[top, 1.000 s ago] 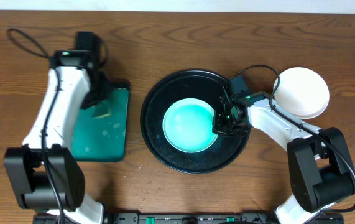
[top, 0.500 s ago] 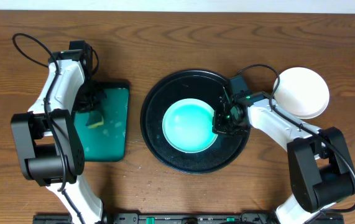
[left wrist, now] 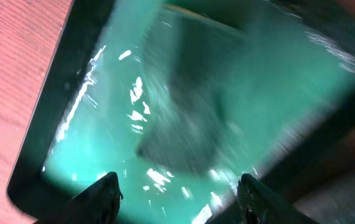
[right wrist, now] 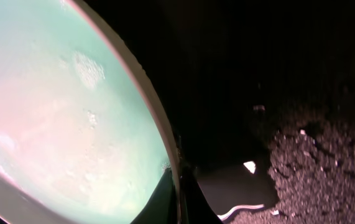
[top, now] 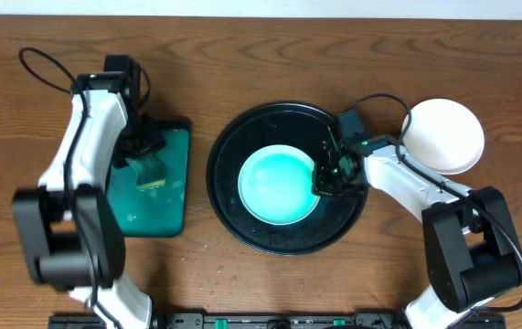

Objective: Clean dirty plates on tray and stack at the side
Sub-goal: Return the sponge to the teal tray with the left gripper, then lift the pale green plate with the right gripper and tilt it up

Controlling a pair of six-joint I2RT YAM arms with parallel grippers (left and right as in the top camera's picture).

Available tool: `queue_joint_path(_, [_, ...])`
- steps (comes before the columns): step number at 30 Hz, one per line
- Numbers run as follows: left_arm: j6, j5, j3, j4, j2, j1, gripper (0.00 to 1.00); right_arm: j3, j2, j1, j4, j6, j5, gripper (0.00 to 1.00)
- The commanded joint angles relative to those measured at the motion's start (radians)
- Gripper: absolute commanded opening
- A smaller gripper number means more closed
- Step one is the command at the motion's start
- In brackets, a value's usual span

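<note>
Plates are lying in two places: the mint plate (top: 279, 183) is sitting in the middle of the tray (top: 242, 123), and the white plate (top: 443, 135) is resting on the table (top: 261, 55) to the right, near the tray but apart from it; whether another plate is lying under it cannot be told. The right gripper (top: 320, 183) is reaching in over the tray's right side, and in its wrist view its fingers (right wrist: 186, 198) are pinching together on the mint plate's rim, with the dark tray floor showing beyond. That plate is looking nearly clean, only faint specks showing on its pale surface. Well to the left, the left gripper (top: 148, 157) is hanging over the green tray (top: 174, 206), where a small yellowish sponge (top: 151, 176) is lying just under it. The wrist view there is blurred, but its two fingertips (left wrist: 109, 190) are standing apart over the wet, glinting green surface with nothing clamped between them. Judging from this, wiping of the mint plate is over and stacking is in hand: the right arm is gripping the rim, ready to carry it off. The next move is calling for a lift that is high enough to clear the tray's low rim, then a swing to the right and a level set-down on the white plate, with the thin edge grip kept firm so the plate is not tipping or sliding out on the way.
</note>
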Motion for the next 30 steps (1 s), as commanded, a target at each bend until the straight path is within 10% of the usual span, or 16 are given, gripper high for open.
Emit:
queue_joint_path(1, [0.006,0.050,-0.001,-0.039,-0.159,-0.085,0.68,-0.006,0.014,0.005,0.028,-0.021,0.002,0.01])
queue_joint_path(14, [0.005,0.081,-0.001,-0.133,-0.417,-0.353,0.80,-0.003,-0.098,-0.016,0.120,0.064,-0.187,0.02])
queue_joint_path(30, [0.002,0.043,-0.001,-0.144,-0.418,-0.357,0.81,-0.003,-0.295,-0.254,-0.219,0.000,-0.510,0.01])
